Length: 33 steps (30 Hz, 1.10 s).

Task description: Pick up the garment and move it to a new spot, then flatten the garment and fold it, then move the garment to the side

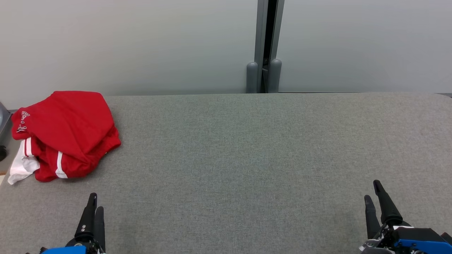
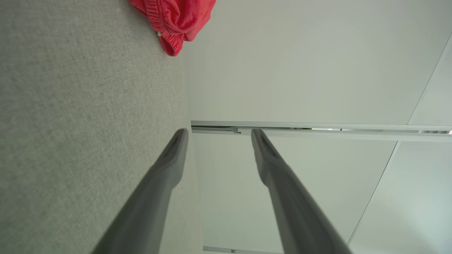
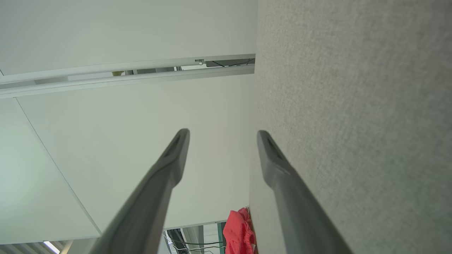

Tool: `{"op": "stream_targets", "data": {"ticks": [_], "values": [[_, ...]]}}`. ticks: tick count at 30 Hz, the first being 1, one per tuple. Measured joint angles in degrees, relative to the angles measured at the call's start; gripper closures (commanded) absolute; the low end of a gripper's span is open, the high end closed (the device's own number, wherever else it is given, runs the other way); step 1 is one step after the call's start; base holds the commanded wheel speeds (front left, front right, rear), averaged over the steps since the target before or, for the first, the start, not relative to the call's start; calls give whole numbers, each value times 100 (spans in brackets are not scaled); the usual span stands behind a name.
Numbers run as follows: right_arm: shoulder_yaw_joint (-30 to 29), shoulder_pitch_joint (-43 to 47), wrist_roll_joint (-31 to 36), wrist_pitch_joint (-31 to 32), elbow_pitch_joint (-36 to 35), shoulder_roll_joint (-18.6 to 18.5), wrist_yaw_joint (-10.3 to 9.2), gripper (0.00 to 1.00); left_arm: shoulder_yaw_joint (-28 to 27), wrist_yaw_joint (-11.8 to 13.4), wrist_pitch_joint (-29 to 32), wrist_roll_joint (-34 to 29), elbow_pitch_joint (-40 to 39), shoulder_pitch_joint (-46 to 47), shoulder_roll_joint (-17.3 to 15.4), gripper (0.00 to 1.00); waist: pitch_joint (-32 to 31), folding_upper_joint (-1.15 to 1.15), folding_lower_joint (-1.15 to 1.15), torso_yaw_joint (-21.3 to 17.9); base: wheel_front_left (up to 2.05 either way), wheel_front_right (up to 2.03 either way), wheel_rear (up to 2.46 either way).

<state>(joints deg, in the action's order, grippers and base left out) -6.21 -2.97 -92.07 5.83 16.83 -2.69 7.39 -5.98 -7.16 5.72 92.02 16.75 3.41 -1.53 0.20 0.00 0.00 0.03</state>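
The garment (image 1: 65,135) is a red piece with white stripes and white lettering, bunched in a heap at the far left of the grey table (image 1: 247,158). Its red edge also appears at the top of the left wrist view, garment (image 2: 174,19), and small at the bottom of the right wrist view, garment (image 3: 240,231). My left gripper (image 1: 95,203) hovers open near the front edge, below the heap, with nothing between its fingers. My right gripper (image 1: 372,192) stands open at the front right, far from the garment and holding nothing.
A pale wall (image 1: 141,46) with a dark vertical post (image 1: 265,46) runs behind the table. A dark object (image 1: 3,153) sits just off the table's left edge beside the garment. Bare grey cloth stretches across the table's middle and right.
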Motion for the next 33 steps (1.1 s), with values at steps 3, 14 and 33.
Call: {"op": "stream_targets", "data": {"ticks": [3, 14, 33], "values": [[19, -1, 119, -91, -30, 0, 0, 0, 19, 0, -88, -124, -43, 1, -1, 0, 2, 0, 0, 5, 0, 0, 0], [97, -2, 1034, -389, -270, 0, 0, 0, 111, 67, -385, -1172, -353, 30, -9, 0, 9, 0, 0, 20, 0, 0, 0], [431, -7, 3441, -842, -626, -1, 0, 0, 568, 399, -832, -3529, -700, 121, -32, 0, -4, 0, 0, 46, 0, 0, 0]]}}
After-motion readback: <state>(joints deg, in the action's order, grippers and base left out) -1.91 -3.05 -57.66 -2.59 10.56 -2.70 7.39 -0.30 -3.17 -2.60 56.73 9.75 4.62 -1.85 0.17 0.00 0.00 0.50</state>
